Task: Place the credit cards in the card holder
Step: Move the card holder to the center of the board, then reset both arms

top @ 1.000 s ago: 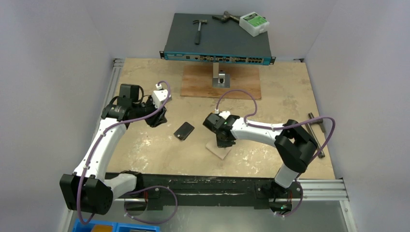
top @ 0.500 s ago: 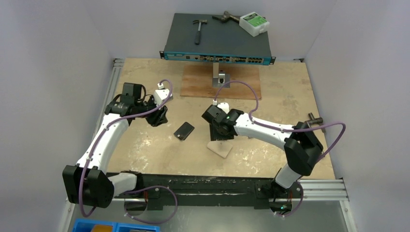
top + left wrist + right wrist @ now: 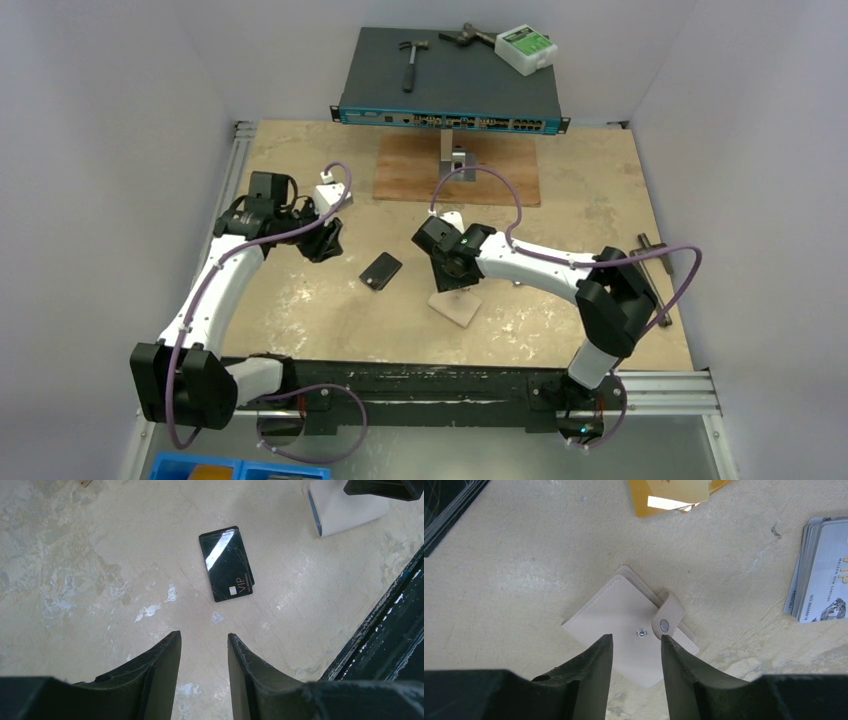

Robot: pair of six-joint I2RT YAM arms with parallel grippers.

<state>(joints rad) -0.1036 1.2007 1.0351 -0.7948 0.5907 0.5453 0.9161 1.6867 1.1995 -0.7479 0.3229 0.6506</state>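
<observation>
Left hand (image 3: pixel 204 674): released. I see its two fingers apart over bare worktop (image 3: pixel 100 555), with nothing between them.
Right hand (image 3: pixel 635 674): released. The fingers stand apart and grip nothing, and they hang directly over the far corner of the card holder.
Right hand contact: I cannot tell whether the fingertips touch the holder.
Card holder (image 3: pixel 621 611): folded shut and flat on the worktop, set cornerwise in the right wrist view. In the overhead view it lies just under the right hand.
Snap tab (image 3: pixel 669 614): wrapped over the holder's edge. Its snap sits beside the stud on the cover, not on it.
Black card (image 3: pixel 226 564): flat on the worktop, marked "VIP". It lies ahead of the left hand, clear of the fingers and apart from the holder.
Orange-yellow card (image 3: pixel 671 494): at the top edge of the right wrist view, partly cut off and apart from the holder.
Silver-grey cards (image 3: pixel 824 570): a slightly fanned stack at the right edge of that view, apart from the holder.
Far edge: a network switch (image 3: pixel 450 85) with a hammer (image 3: pixel 410 58) lying on top.
</observation>
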